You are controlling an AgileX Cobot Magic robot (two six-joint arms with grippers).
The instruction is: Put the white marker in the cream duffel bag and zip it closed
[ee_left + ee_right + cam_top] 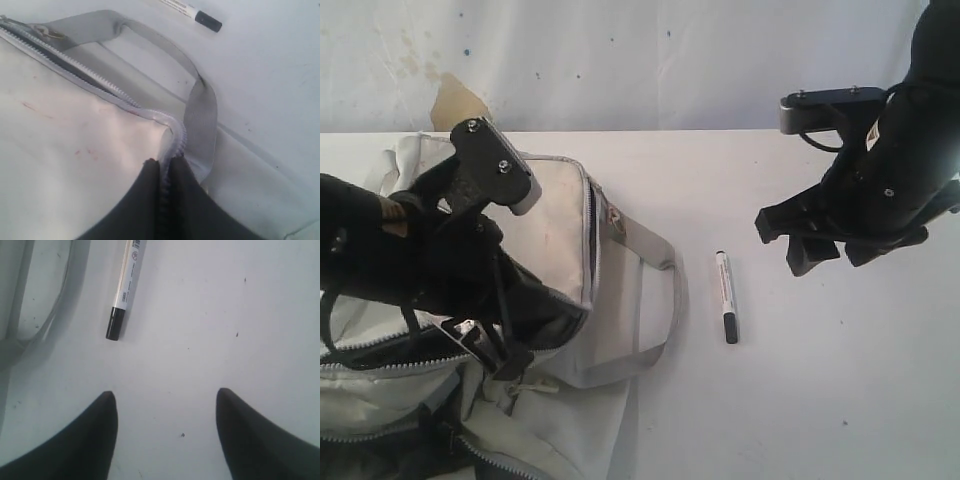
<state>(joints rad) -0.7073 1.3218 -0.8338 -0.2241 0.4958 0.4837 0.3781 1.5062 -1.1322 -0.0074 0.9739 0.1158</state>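
The white marker (pixel 726 297) lies on the white table, black cap toward the front, a short way right of the cream duffel bag (pixel 560 215). My left gripper (pixel 162 165) is shut on the bag's zipper edge (pixel 172 132), pinching the cream fabric at the lip of the opening. In the exterior view this gripper (pixel 492 340) sits over the bag's dark open mouth. My right gripper (pixel 792 245) hangs open above bare table, to the right of the marker (pixel 125 290), with nothing between its fingers (pixel 107 430).
A grey webbing handle (pixel 658 300) loops out from the bag toward the marker. The table's far edge meets a stained white wall (pixel 620 60). Bare table (pixel 820 400) lies right of and in front of the marker.
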